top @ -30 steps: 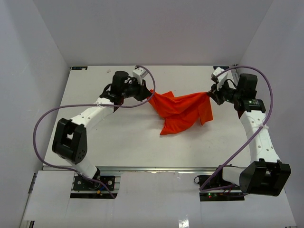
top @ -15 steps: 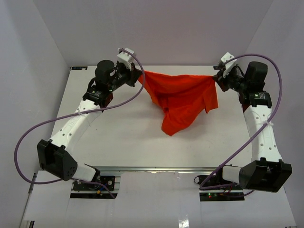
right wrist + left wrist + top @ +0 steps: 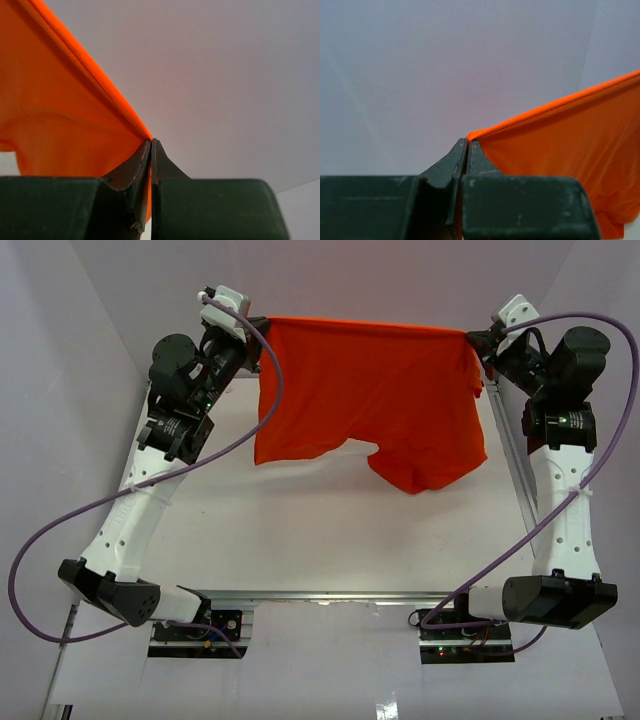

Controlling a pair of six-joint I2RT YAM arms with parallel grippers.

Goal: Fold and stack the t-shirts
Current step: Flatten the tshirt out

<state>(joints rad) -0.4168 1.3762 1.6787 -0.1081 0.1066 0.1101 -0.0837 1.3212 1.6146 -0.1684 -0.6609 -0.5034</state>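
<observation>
Above white table (image 3: 300, 535), left claw (image 3: 467, 149) and right claw (image 3: 151, 146) each clamp a corner of orange t-shirt (image 3: 370, 390).

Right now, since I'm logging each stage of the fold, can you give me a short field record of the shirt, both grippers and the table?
cloth: one orange-red t-shirt, held up and spread open
top edge: stretched taut between the two grippers
left gripper: shut on one top corner
right gripper: shut on the other top corner
lower edge: hangs loose and uneven, longer toward the right arm
table: white, below the t-shirt
fold: not yet begun
</observation>
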